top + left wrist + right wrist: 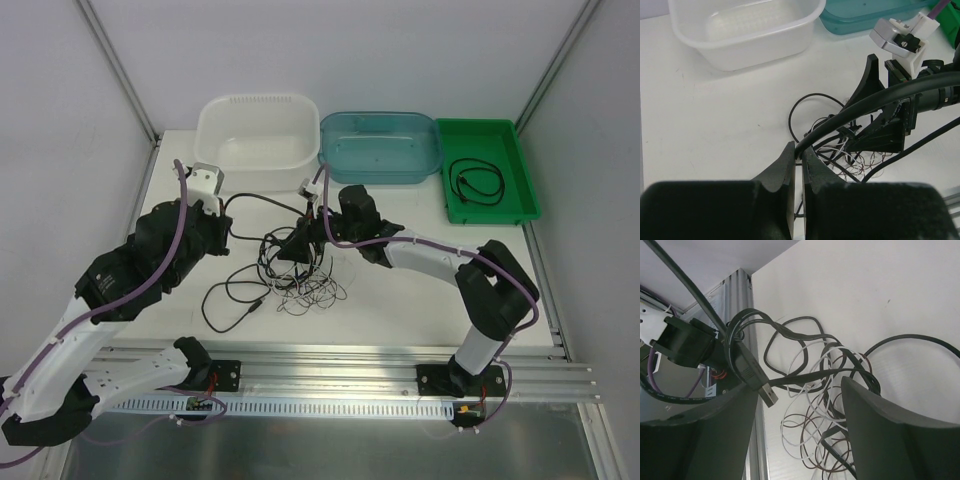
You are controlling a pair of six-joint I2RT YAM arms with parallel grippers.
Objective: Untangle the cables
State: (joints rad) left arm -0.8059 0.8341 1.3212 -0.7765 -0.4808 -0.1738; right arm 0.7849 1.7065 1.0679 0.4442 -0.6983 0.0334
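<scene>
The left claw (799, 150) is pressed together on the thick black cable (865, 106), which rises from its tips toward 2 o'clock in the left wrist view. In the top view this arm reaches in from 8 o'clock, and a white tub (255, 178) stands at the table's far edge, at 11 o'clock from the middle. The rest of the cables (295, 275) lie in a loose tangle near the table's centre (thin white and thin reddish-brown loops mixed with black cord), with one black loop trailing out toward 8 o'clock. The right claw (800, 390) hangs over the 12 o'clock side of that tangle with its fingers spread wide and strands lying in the gap between them. A USB plug (765, 390) shows just beside its left finger. A teal tub (380, 172) sits at 1 o'clock. A green tray (525, 175) at 2 o'clock holds one coiled black cable (453, 182), well apart from the tangle.
</scene>
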